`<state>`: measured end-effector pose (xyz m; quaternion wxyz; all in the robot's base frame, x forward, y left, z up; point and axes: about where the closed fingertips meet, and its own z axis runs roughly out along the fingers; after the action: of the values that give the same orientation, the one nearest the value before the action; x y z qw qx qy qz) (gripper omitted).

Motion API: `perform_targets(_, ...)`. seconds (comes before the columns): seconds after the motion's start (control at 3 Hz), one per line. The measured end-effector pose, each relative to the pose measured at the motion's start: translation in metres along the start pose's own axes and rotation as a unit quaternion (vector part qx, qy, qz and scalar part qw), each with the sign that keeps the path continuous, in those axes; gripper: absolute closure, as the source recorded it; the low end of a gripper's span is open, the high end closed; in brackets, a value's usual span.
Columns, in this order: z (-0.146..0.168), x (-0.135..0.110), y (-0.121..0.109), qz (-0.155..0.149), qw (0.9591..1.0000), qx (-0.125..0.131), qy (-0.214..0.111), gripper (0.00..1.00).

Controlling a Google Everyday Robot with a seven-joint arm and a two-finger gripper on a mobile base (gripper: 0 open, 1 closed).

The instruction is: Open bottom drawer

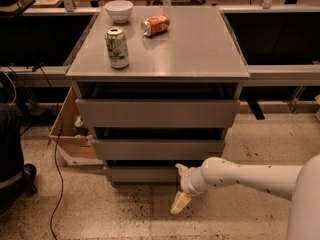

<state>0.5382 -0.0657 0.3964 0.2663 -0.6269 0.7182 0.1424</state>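
1. Reaching in from 4 o'clock of the view, the white arm (250, 176) ends in the gripper (176, 189), which hangs low in front of the grey cabinet (157, 59), at about 6 o'clock from the cabinet's middle
2. Its two pale fingers (180, 203) are spread apart and grasp nothing. The upper one points toward 11 o'clock at the right part of the bottom drawer (140, 174), and whether it touches the front cannot be told. The lower one points toward 7 o'clock, down at the speckled floor (235, 219)
3. That drawer is the lowest and slimmest of three flat grey fronts, just above the floor, with a dark gap over its upper edge and none of its interior showing
4. At 12 o'clock from it sit the middle drawer (157, 149) and, higher, the top drawer (157, 113), the tallest front
5. On the cabinet top, a green can (116, 48) stands upright toward 9 o'clock, a red can (156, 25) lies on its side toward 12 o'clock, and a white bowl (119, 10) sits in the 11 o'clock corner
6. At 9 o'clock from the cabinet a cardboard box (70, 134) rests on the floor against its left side, and a thin cable (57, 184) trails down toward 7 o'clock
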Motion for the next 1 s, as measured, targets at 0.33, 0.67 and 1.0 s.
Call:
perform_targets(0.33, 0.037, 0.032, 0.002, 0.015, 0.9998, 0.004, 0.012, 0.00)
perform_targets(0.67, 0.065, 0.070, 0.002, 0.036, 0.9987, 0.009, 0.034, 0.00)
perform_targets(1.0, 0.090, 0.096, -0.007, 0.038, 0.9986, 0.022, 0.029, 0.00)
